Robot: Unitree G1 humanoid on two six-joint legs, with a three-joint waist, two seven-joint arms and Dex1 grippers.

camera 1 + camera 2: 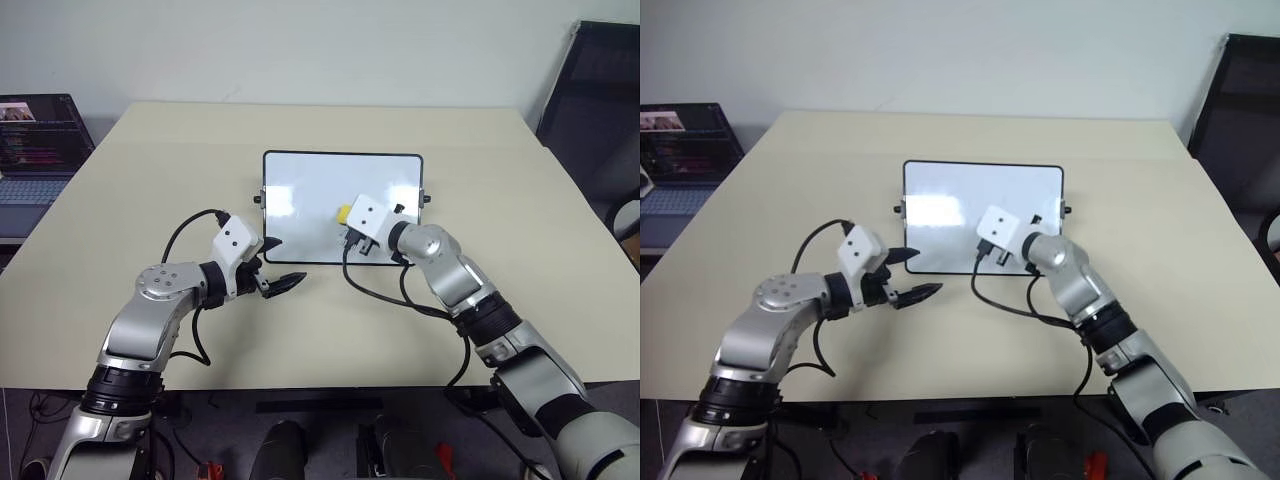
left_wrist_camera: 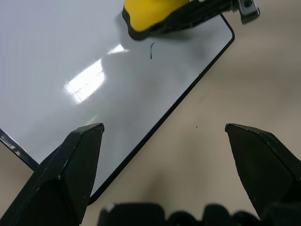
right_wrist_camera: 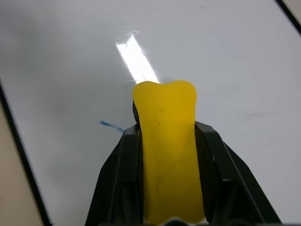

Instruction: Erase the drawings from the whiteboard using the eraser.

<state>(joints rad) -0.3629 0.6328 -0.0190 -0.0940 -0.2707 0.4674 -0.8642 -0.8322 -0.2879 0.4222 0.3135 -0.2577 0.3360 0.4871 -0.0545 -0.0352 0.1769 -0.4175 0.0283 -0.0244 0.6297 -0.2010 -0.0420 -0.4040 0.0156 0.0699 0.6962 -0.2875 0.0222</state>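
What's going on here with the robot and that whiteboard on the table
The right gripper is shut on the yellow eraser and holds it over the whiteboard, which lies flat on the table. One short dark mark shows on the board beside the eraser. The left gripper is open, at the board's near corner, holding nothing.

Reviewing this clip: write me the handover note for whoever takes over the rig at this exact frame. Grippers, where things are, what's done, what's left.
Right gripper: shut on the eraser, yellow side up, over the whiteboard, in its near right part.
Left gripper: open, holding nothing, hovering over the table just off the board's near left corner.
Whiteboard: lies flat mid-table.
Done: most of the board looks clean; no full drawings can be made out.
Left: one short blue stroke remains beside the eraser, towards the board's near edge. Wipe it, then check the area hidden under the eraser.
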